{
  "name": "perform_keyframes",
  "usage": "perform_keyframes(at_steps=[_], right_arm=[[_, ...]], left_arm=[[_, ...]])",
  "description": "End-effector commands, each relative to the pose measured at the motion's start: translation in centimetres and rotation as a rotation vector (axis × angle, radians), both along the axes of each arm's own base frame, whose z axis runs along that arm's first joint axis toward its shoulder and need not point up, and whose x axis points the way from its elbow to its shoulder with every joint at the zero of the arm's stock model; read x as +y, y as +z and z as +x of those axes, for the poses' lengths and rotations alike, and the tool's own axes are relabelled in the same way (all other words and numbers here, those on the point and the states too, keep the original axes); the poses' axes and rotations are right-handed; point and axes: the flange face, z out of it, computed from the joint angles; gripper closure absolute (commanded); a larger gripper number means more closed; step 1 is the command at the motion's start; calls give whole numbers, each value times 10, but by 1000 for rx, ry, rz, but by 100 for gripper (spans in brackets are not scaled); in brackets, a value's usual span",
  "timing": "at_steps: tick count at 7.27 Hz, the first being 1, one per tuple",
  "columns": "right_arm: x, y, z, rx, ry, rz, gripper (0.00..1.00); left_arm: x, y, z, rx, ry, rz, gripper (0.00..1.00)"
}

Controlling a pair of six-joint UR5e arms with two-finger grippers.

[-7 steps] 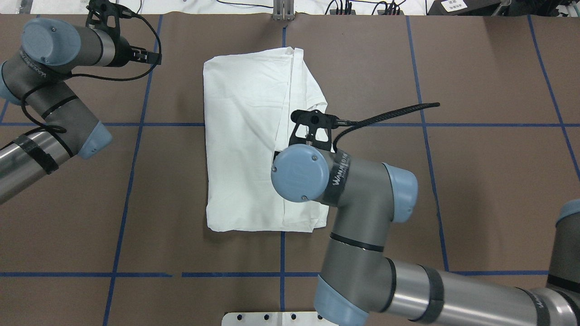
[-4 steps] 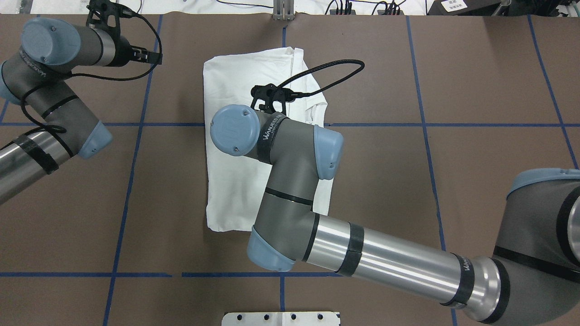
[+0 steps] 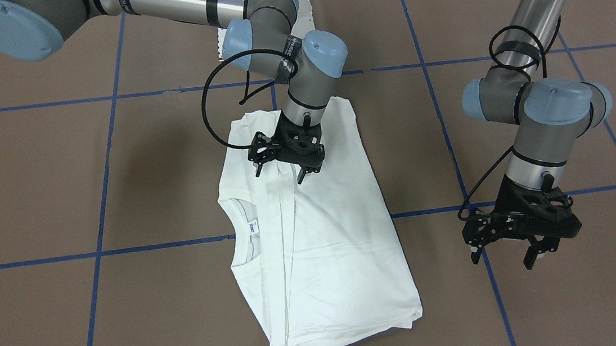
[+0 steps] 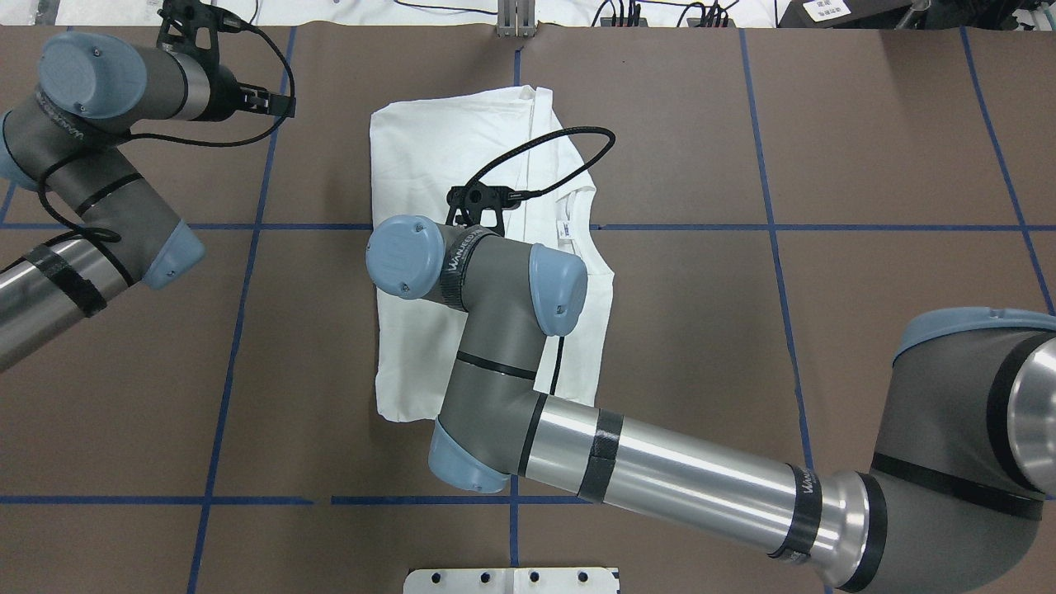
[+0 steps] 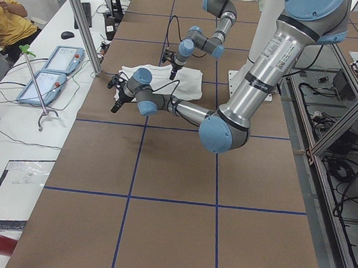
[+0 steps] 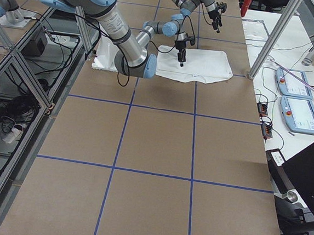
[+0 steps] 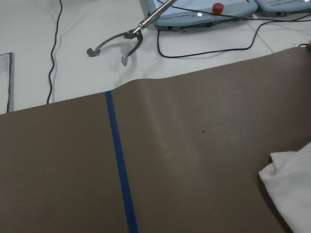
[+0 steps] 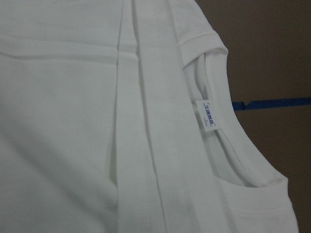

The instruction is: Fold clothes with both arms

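Here, the white shirt (image 3: 327, 250) lies flat on the brown worktop (image 3: 60, 180), folded over into a tidy block with long folds running down it. Its round neck (image 3: 239, 219) sits at one side edge of the shirt, and a small label (image 3: 253, 227) with blue writing shows just inside the neck. The right arm (image 4: 660, 470) reaches over the shirt, and the right tool (image 3: 280, 174) hangs above the shirt, near the neck and a bit closer to the robot. Its fingers (image 3: 301, 175) are spread apart and nothing is between them; I cannot tell if the tips touch the cloth. The camera on that wrist looks straight down at the neck, the label and the folds. The left arm (image 4: 82, 165) is off the shirt, on the side away from the neck. The left tool (image 3: 502, 261) hangs over bare worktop, well apart from the shirt, with its fingers wide and empty too. The camera on that wrist sees only one corner of the shirt at its edge. Thin blue tape lines (image 3: 168, 246) cross the worktop, and one runs under the shirt. A white metal plate (image 4: 511, 580) sits at the worktop's edge nearest the robot, apart from the shirt.
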Motion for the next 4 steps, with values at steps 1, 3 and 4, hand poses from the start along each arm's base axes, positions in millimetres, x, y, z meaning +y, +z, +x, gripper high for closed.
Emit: perform_keyframes(at_steps=[1,3,4], right_arm=[[4,10,-6,32,-38,5,0],[5,21,-3,125,-107,-1,0],[3,22,5,182,-162,3,0]], left_arm=[[0,0,0,0,0,0,0],[0,0,0,0,0,0,0],[0,-1,0,1,0,1,0]])
